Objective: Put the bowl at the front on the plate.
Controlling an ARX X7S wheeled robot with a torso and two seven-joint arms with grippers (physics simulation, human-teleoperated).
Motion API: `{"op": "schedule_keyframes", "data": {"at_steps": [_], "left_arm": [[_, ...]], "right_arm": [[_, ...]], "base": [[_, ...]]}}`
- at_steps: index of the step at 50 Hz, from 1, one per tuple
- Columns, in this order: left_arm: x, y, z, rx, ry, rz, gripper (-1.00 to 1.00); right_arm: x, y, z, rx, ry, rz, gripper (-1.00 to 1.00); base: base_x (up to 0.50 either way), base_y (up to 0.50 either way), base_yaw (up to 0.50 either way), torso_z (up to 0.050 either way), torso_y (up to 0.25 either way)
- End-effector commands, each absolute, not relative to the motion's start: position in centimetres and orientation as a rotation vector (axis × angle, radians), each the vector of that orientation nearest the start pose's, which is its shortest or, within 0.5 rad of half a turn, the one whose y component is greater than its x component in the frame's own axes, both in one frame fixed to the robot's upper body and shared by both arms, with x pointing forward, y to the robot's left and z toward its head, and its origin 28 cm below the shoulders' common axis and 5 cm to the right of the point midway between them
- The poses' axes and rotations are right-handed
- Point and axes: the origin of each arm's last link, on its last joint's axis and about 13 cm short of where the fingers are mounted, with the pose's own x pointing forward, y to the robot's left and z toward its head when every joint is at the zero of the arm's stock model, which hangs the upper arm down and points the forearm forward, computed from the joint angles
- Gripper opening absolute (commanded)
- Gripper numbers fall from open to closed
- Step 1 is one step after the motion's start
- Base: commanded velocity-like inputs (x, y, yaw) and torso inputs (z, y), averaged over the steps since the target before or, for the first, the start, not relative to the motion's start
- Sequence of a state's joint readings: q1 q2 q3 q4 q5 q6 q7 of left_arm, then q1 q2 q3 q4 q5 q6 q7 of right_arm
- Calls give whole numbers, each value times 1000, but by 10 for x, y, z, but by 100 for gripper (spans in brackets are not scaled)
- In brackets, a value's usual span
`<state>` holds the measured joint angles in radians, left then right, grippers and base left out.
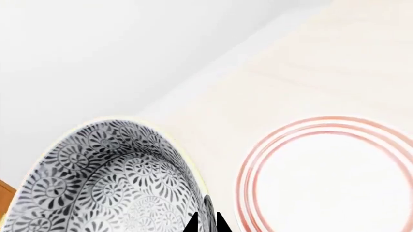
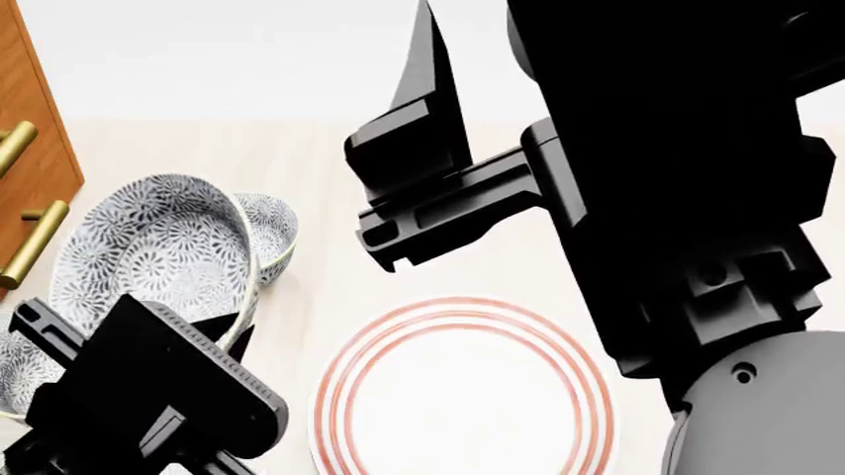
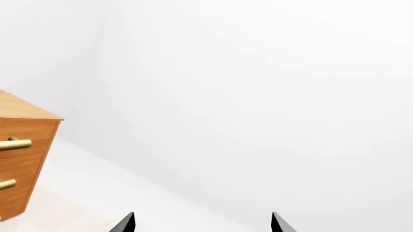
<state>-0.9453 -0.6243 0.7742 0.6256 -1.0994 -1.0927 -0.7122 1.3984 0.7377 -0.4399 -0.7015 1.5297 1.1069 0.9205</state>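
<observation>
The bowl [image 2: 158, 247], white with a dense grey-blue floral pattern, hangs tilted above the table, left of the plate [image 2: 462, 396]. My left gripper [image 1: 207, 224] is shut on the bowl's rim, one finger inside and one outside the wall. In the left wrist view the bowl [image 1: 110, 179] fills the near side, and the white plate [image 1: 329, 174] with three thin red rings lies flat beside it. My right gripper [image 3: 203, 223] is open with nothing between its fingers and faces a white wall. The right arm [image 2: 660, 148] looms over the plate's far side.
A second patterned bowl [image 2: 275, 230] sits on the pale table [image 2: 330, 168] just behind the held one. Part of a third [image 2: 19, 368] shows at the left edge. A wooden cabinet [image 2: 34, 129] with brass handles stands at the far left.
</observation>
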Motion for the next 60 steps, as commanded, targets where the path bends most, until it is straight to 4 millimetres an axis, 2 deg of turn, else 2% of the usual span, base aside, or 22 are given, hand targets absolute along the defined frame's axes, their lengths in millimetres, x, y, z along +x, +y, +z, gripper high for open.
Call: {"op": "schedule_keyframes", "data": {"at_steps": [1,11,23,38,49,60], "left_arm": [[237,183,202,553,93,-380,-100],[250,181,198,603,103,-378,-100],[254,174,197,665,78,-401,-100],[254,167,208,736,14,-428,-100],[259,159,212,763,34,-470,-100],[282,157,217,737,152,-483,-100]], "right_arm": [[197,-106,335,-367,-364,223,100],[195,-107,340,-371,-383,228,100],[192,-107,345,-373,-400,236,100],[186,-106,356,-376,-450,253,100],[183,-105,363,-395,-474,263,100],[183,-106,356,-408,-461,257,100]], "base": [[0,0,0,0,0],[0,0,0,0,0],[0,0,0,0,1],[0,0,0,0,0],[0,0,0,0,1],[0,0,0,0,0]]}}
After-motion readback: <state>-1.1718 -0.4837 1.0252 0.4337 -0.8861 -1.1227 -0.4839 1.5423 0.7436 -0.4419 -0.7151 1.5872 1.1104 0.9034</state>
